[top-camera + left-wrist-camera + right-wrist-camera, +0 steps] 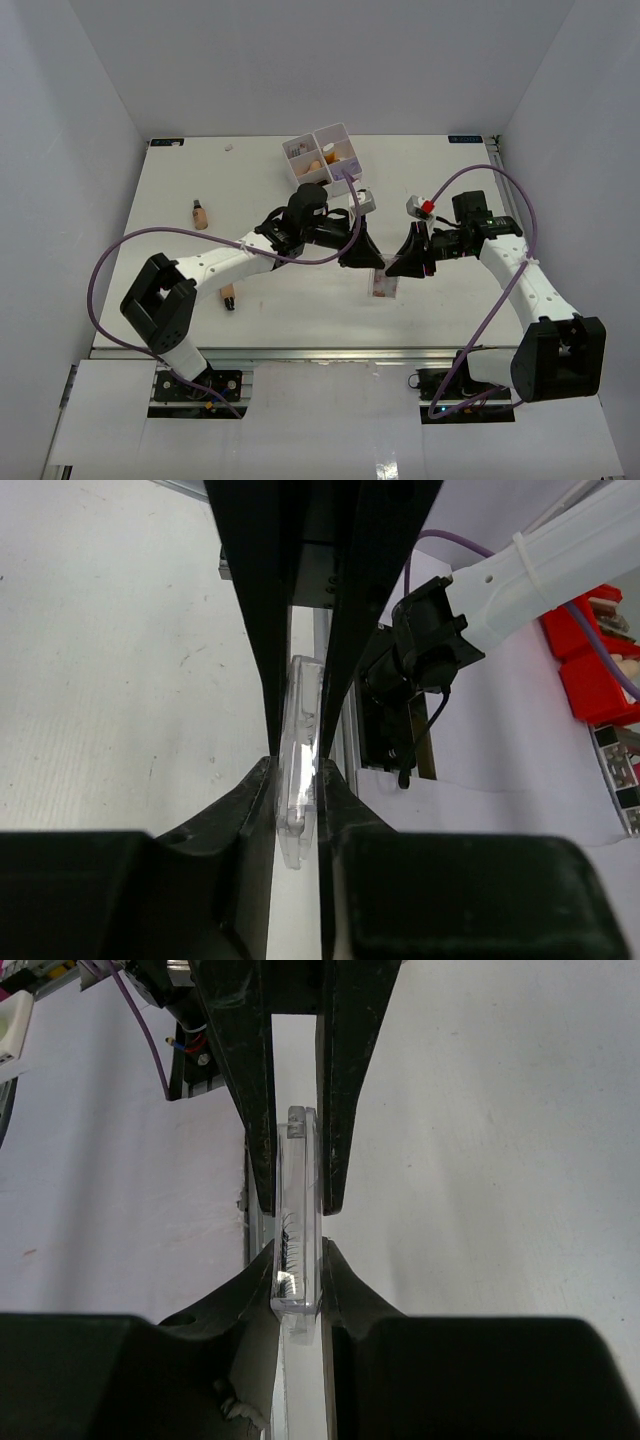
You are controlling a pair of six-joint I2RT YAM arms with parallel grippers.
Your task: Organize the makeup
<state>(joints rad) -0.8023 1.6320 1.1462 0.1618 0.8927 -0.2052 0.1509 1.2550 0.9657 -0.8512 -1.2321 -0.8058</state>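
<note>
The left gripper [358, 256] and the right gripper [408, 262] meet tip to tip at about four o'clock from the centre of the white table [300, 320]. Each is clamped on the flat, clear pink plastic palette [383, 287], which both wrist views show edge-on between the fingers. A white four-compartment plastic box [325, 160] holding small items sits at twelve o'clock by the far edge. A tan bottle with a dark cap [201, 214] stands at nine o'clock, well apart from both grippers.

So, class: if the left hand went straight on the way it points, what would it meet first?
Likely the right hand: it faces the left hand almost tip to tip, both clamped on one clear case.
</note>
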